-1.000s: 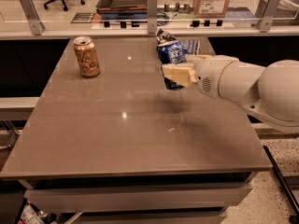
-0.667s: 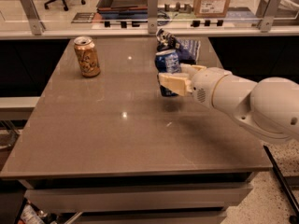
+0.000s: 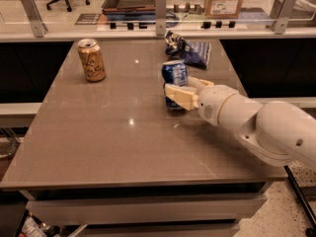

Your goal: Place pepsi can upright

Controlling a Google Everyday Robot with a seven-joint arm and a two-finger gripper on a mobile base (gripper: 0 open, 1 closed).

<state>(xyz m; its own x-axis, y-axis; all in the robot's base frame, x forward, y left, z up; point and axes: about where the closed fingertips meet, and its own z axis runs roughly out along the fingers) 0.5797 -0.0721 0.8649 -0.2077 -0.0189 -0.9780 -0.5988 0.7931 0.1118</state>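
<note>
The hand is clamped on the pepsi can, one finger across its front and one behind. It holds the can upright, base at or just above the surface, likely so that letting go leaves it standing.

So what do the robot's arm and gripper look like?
The arm is made of smooth, rounded white shells with a thin band near the wrist. The gripper, at the pepsi can, has flat cream-tan fingers. No cables show.
</note>
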